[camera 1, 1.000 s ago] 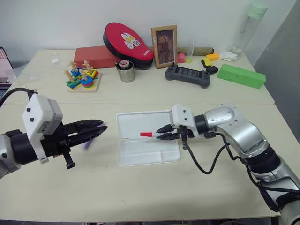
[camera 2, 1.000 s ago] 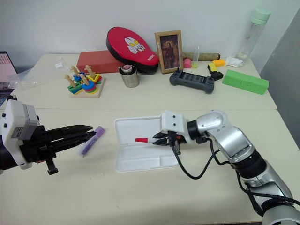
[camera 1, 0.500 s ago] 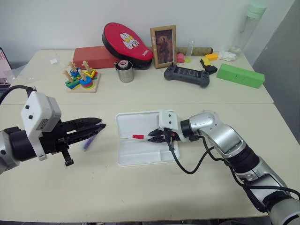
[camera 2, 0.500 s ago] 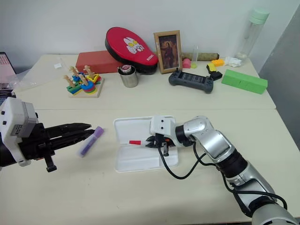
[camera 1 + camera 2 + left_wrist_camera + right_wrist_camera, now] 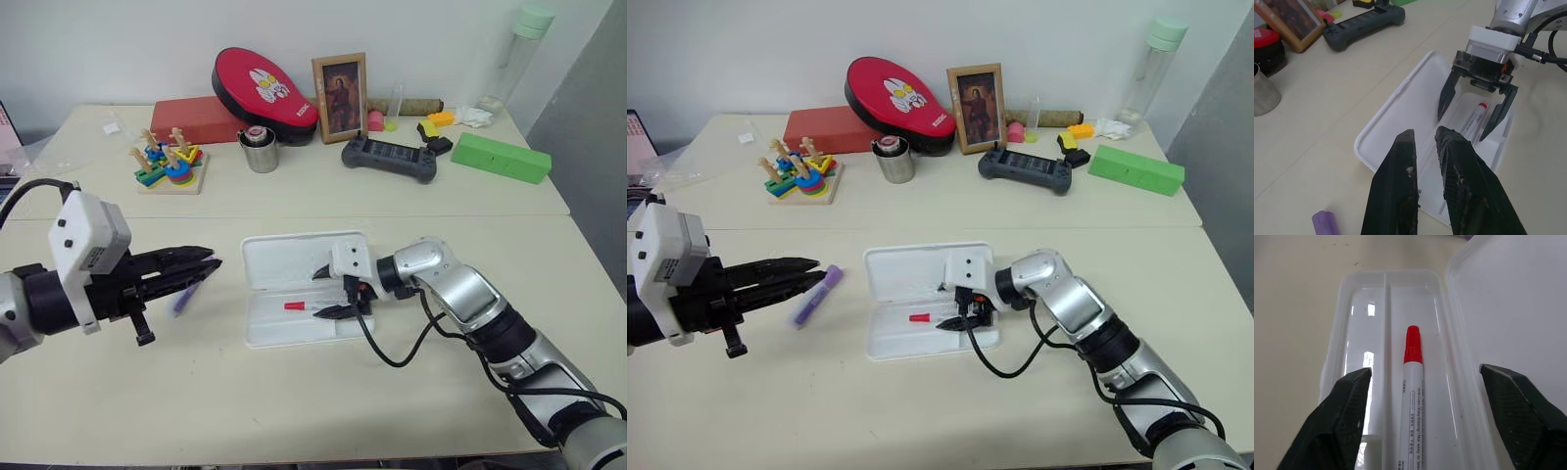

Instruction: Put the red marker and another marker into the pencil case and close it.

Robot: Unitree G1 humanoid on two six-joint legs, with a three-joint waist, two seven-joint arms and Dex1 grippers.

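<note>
Beige desk [image 5: 294, 411]: red marker [image 5: 1411, 396] lies in pencil case [image 5: 294, 262] tray, right pincer [image 5: 331, 292] spread wide astride it (released). Left pincer [image 5: 201, 264] clenched, empty, purple marker [image 5: 816, 296] on desk.

Pencil case [image 5: 921, 274] was glossy white plastic, smooth, with glare patches in the tray. Red marker [image 5: 1411, 382] had a smooth white plastic barrel and a shiny red cap. Purple marker [image 5: 817, 295] looked like matt lilac plastic. Gripper fingers [image 5: 1396, 196] were matt black, slightly scuffed. Table [image 5: 323, 392] was matt cream laminate. Cup [image 5: 262, 152] was brushed metal. Picture frame [image 5: 341, 83] was wood.
</note>
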